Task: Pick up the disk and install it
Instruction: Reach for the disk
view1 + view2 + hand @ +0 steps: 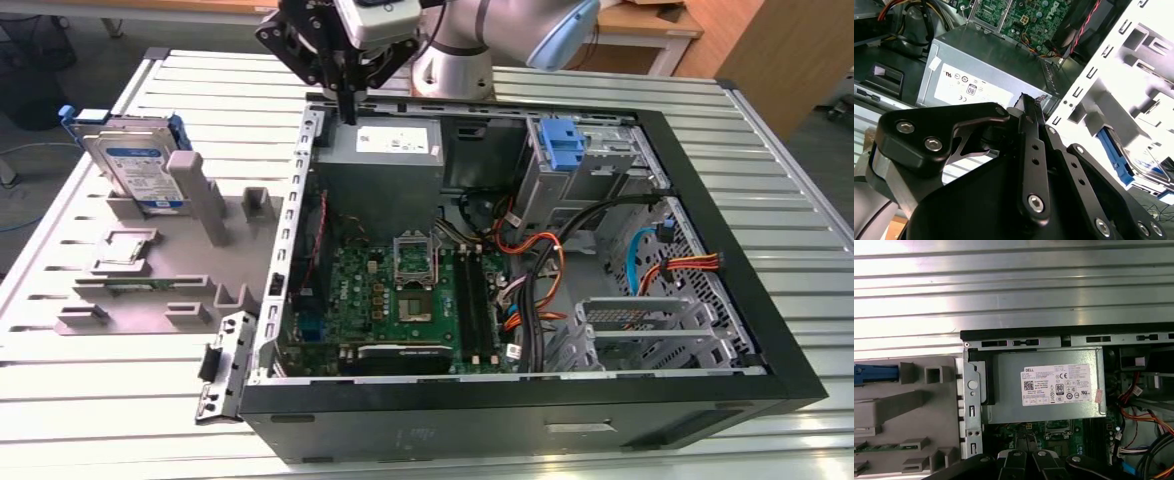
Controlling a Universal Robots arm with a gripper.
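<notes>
My claw [350, 112] sits closed on nothing; that flat silver blue-bracketed hard drive [140, 168] looks rigid, hefty, shock-sensitive, so I'd grip its bracket sides.

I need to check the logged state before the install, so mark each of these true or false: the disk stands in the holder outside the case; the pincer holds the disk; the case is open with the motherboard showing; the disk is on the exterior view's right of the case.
1. The disk stands in the grey holder, outside the computer case. True.
2. The pincer holds the disk. False: it hangs over the grey power supply at the case's edge, apart from the disk.
3. The case is open, with the motherboard showing. True.
4. The disk is on the exterior view's right of the case. False: it is on the exterior view's left.
</notes>
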